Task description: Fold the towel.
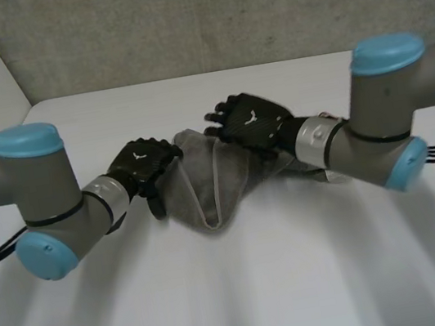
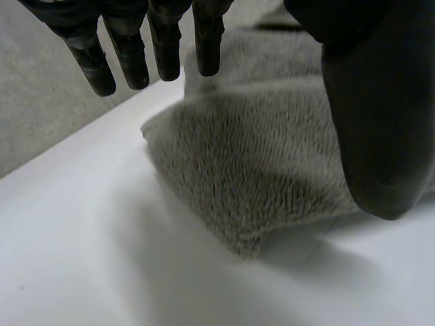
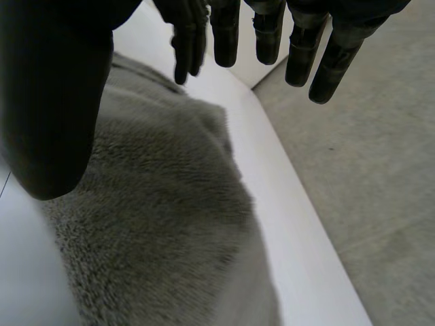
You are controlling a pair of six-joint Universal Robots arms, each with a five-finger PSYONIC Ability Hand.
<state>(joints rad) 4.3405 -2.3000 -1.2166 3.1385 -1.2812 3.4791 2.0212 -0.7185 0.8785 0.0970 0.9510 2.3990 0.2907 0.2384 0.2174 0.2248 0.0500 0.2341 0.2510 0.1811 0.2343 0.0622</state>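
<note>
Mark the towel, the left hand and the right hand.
towel (image 1: 204, 185): head view, middle of the grey cloth.
left hand (image 1: 142, 163): head view, back of the hand.
right hand (image 1: 252, 122): head view, back of the hand.

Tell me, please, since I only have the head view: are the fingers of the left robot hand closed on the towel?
Observer: No. Its wrist view shows the left robot hand with straight fingers held apart from the thumb, and the towel lying between them.
Operator: And the right one?
Observer: The right robot hand is open too, with its thumb over the grey pile.
Operator: Is a corner visible?
Observer: Yes, one towel corner shows over the white table beside the left thumb.
</note>
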